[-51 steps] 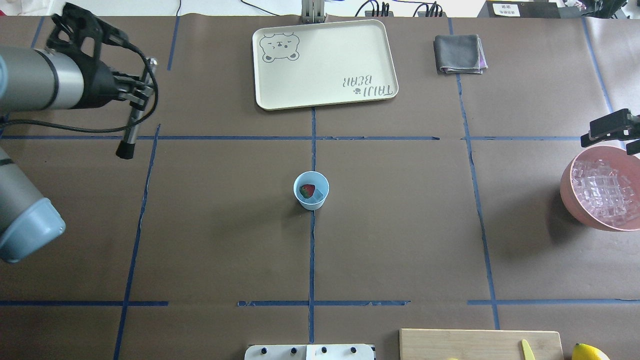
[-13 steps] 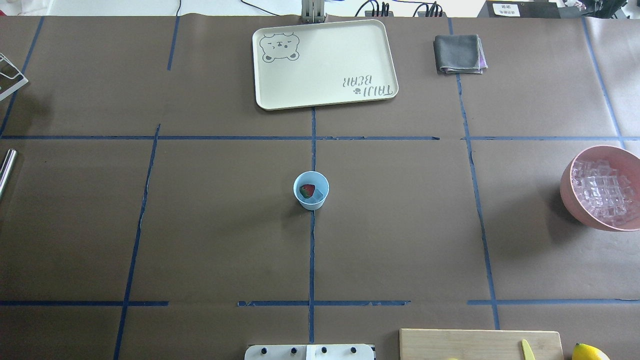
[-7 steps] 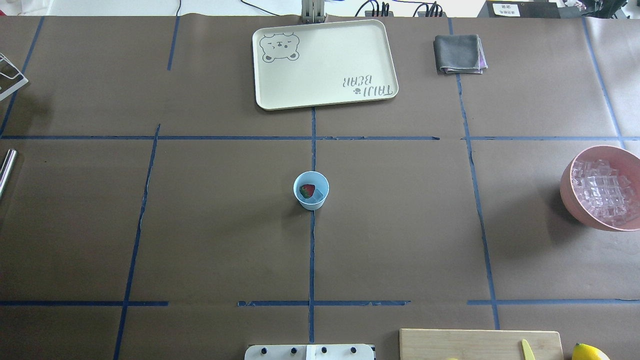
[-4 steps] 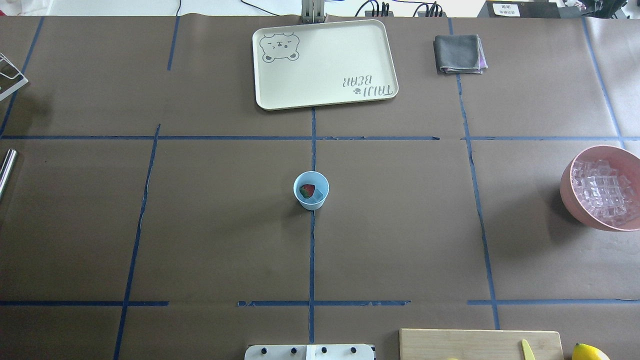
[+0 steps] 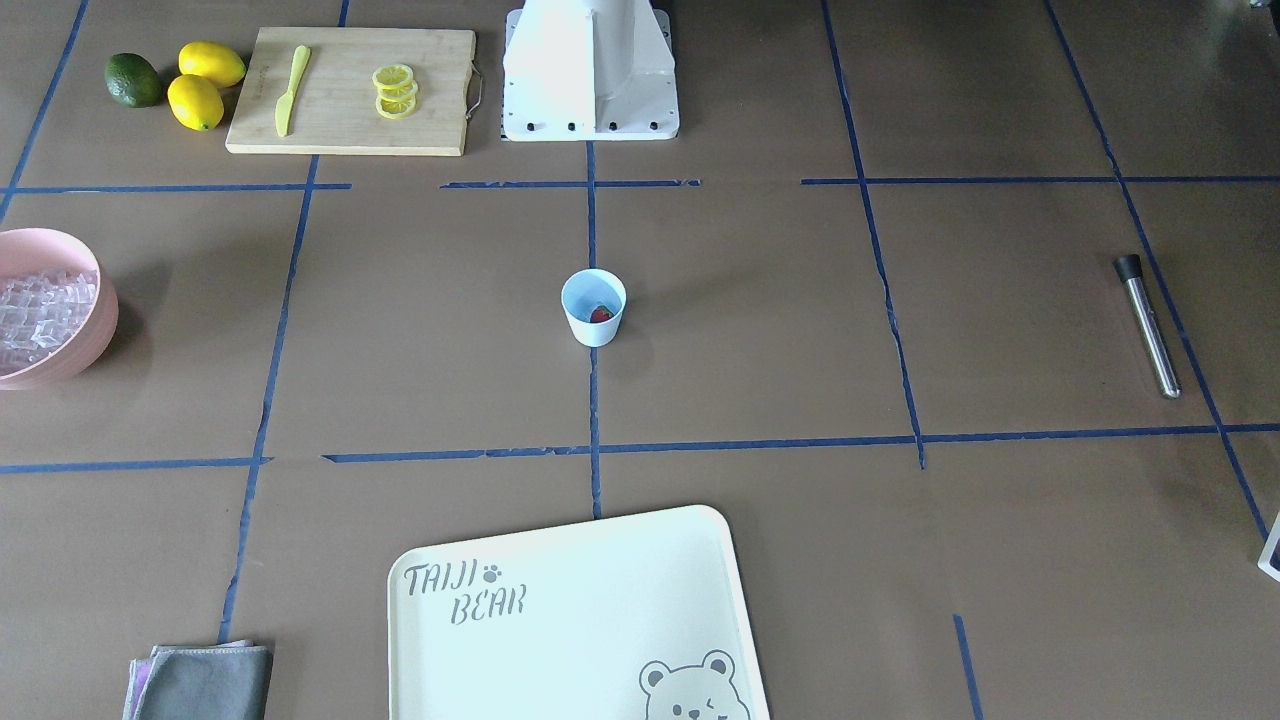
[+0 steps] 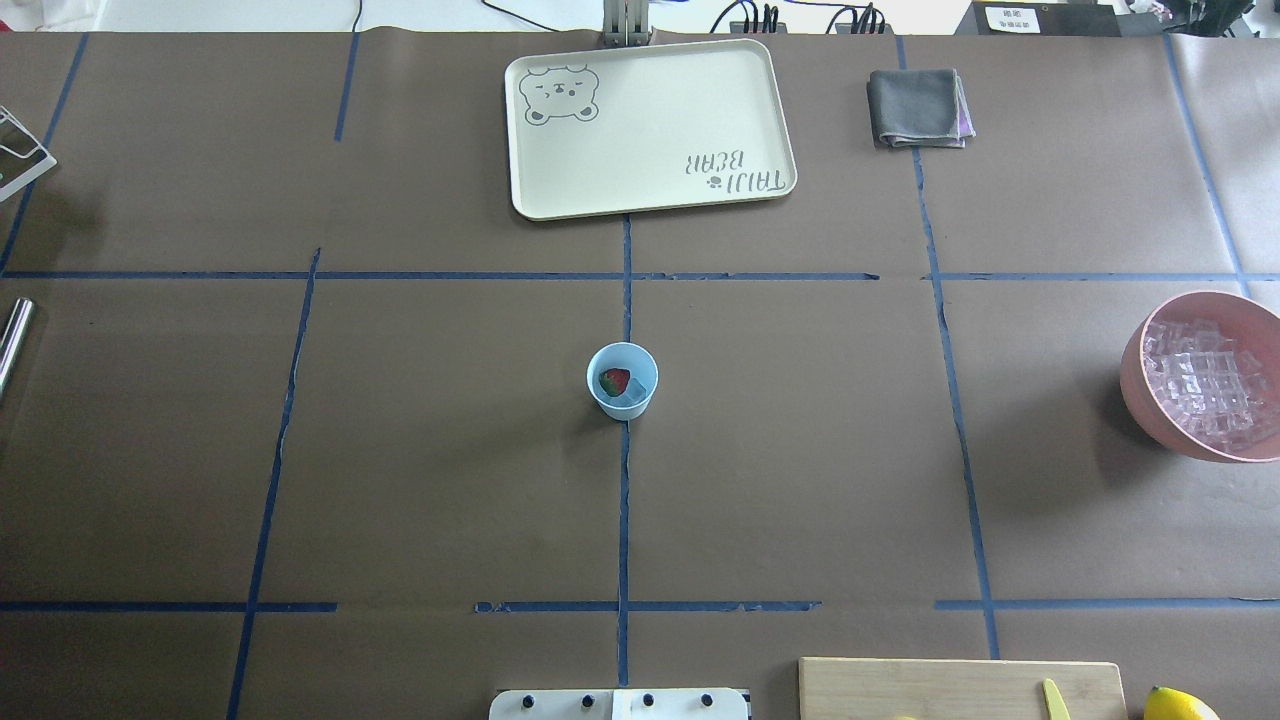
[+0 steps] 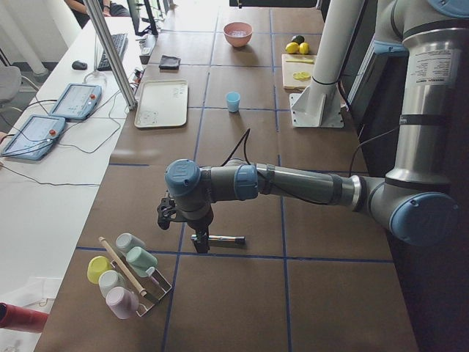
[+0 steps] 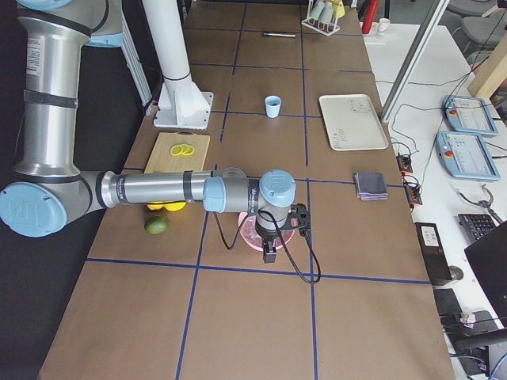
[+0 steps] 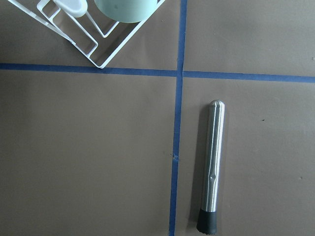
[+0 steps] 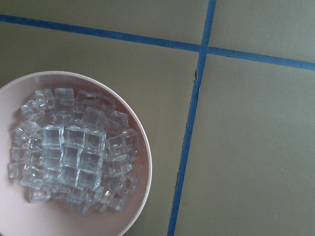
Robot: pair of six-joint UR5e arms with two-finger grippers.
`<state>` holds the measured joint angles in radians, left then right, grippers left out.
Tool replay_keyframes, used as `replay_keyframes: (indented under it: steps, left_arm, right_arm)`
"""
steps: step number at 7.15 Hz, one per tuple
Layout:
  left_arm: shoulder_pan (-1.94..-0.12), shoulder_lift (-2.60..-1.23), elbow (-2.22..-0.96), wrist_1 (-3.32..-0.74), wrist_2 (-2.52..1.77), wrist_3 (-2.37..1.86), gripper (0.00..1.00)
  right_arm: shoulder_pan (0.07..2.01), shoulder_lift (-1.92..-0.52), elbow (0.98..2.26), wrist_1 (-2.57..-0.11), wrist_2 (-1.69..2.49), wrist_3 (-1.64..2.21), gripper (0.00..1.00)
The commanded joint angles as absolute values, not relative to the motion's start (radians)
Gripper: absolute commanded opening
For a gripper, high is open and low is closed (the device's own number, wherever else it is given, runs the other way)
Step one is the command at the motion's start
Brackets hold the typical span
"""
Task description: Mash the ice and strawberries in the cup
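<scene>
The pale-blue cup [image 6: 622,380] stands at the table's middle, also seen in the front view [image 5: 593,307]. Inside it lie a red strawberry [image 6: 614,380] and a clear ice cube [image 6: 632,398]. A steel muddler [image 5: 1147,325] with a black tip lies flat on the table at the robot's far left; the left wrist view shows it [image 9: 211,167] free. My left gripper [image 7: 199,242] hangs well above it; I cannot tell whether it is open. My right gripper [image 8: 269,252] hovers over the pink bowl [image 10: 140,147] of ice [image 10: 74,152]; I cannot tell its state.
A cream tray [image 6: 650,125] and a grey cloth [image 6: 920,108] lie at the far side. A cutting board [image 5: 350,90] with lemon slices and a yellow knife, lemons [image 5: 210,65] and an avocado sit near the robot base. A wire cup rack [image 7: 128,275] stands at the left end.
Seven seconds ago my left gripper held the muddler above the table's left part. Now the muddler lies on the table and both arms are out of the overhead view. Nothing on the table moved in the last two seconds.
</scene>
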<state>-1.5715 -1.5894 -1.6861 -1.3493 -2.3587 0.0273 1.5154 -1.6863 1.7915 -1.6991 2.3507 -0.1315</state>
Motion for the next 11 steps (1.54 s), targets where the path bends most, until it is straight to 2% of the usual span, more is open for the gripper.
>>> replay_keyframes:
  steps: [1,11]
  left_arm:
    - [-1.571,-1.591,-1.697,-1.362,-2.358,0.028,1.0]
    - [-1.571,-1.548,-1.7,-1.382,-2.358,0.099,1.0]
  right_arm:
    - [1.546,-1.641,1.798,-1.778,2.344,-0.179,1.0]
    - [1.545,-1.646,1.79,-1.769,2.263,-0.179,1.0]
